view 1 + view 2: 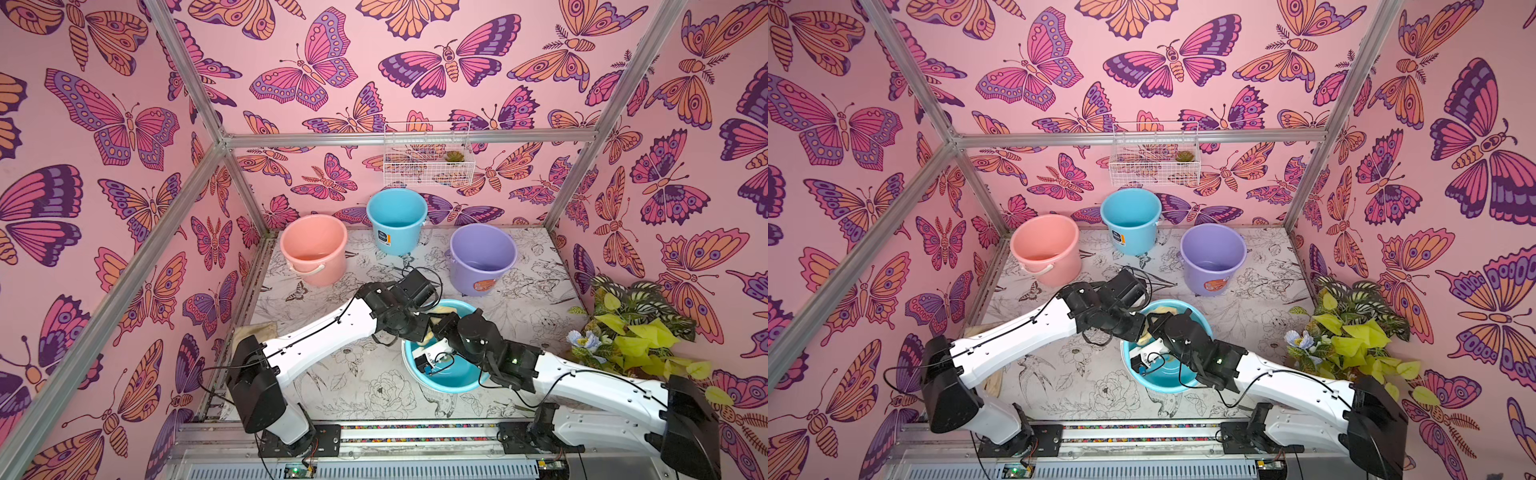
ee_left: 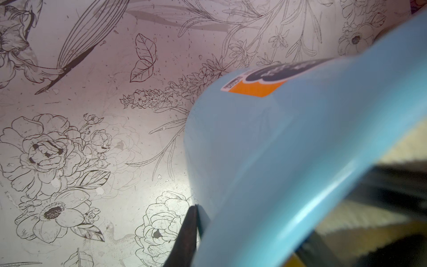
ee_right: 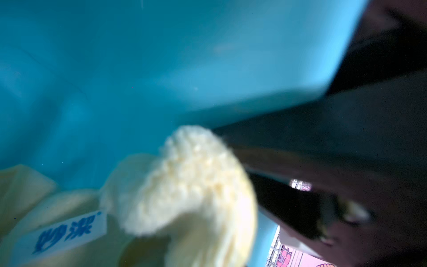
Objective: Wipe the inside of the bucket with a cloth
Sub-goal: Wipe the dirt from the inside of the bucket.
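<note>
I'm pinching the bucket (image 1: pixel 449 384) rim at ten o'clock with left gripper (image 1: pixel 422 328), right gripper (image 1: pixel 439 323) clenching cloth (image 3: pixel 191 180) (bunched); hard scrubbing is risking popping it free.

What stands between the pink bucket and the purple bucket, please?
An upright blue bucket, set slightly farther back than the pink bucket and purple bucket; shown in both top views.
</note>
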Robot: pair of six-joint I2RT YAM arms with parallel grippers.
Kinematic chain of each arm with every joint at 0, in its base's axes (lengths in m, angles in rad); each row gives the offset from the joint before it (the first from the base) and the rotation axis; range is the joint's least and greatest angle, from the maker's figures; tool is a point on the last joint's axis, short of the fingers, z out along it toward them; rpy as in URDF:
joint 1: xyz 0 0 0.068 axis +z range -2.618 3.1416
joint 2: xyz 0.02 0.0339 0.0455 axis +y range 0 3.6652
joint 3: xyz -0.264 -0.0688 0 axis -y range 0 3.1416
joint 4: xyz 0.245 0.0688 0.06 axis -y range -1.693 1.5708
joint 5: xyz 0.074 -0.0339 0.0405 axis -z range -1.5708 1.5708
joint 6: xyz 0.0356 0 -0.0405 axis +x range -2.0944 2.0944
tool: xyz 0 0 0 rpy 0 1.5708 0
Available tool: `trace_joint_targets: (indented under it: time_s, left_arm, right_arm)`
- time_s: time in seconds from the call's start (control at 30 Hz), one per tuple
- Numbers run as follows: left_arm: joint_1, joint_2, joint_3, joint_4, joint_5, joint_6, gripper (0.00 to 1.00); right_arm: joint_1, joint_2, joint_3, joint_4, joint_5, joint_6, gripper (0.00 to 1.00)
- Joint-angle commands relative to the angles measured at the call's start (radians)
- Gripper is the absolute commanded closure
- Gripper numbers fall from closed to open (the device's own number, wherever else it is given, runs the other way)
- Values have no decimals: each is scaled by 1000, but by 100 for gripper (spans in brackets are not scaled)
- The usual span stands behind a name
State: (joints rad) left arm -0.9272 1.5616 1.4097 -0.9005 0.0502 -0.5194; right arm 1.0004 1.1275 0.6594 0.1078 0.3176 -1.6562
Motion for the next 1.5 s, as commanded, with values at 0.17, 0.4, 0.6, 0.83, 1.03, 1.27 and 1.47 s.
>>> trace_joint_targets:
  time_s: [0.17, 0.4, 0.6, 0.83, 1.03, 1.27, 1.47]
  left_arm:
    - [-10, -34, 29, 28, 90, 12, 100]
    - [-10, -42, 28, 28, 87, 16, 100]
    - [-10, -43, 21, 32, 88, 17, 100]
    - [-10, -36, 18, 32, 80, 13, 100]
    - [-10, -25, 21, 36, 77, 10, 100]
    - [-9, -18, 21, 36, 62, 5, 100]
    - [-9, -16, 19, 35, 55, 1, 100]
  right_arm:
    - [-55, 132, -18, 6, -106, 132, 100]
    - [-87, 260, -25, 33, -201, 213, 100]
    - [-100, 344, 12, -76, -264, 253, 100]
    - [-99, 321, 15, -101, -251, 263, 100]
    - [-99, 220, 27, -146, -235, 251, 100]
    - [-100, 76, 52, -228, -213, 214, 100]
    - [-100, -34, 83, -301, -208, 157, 100]
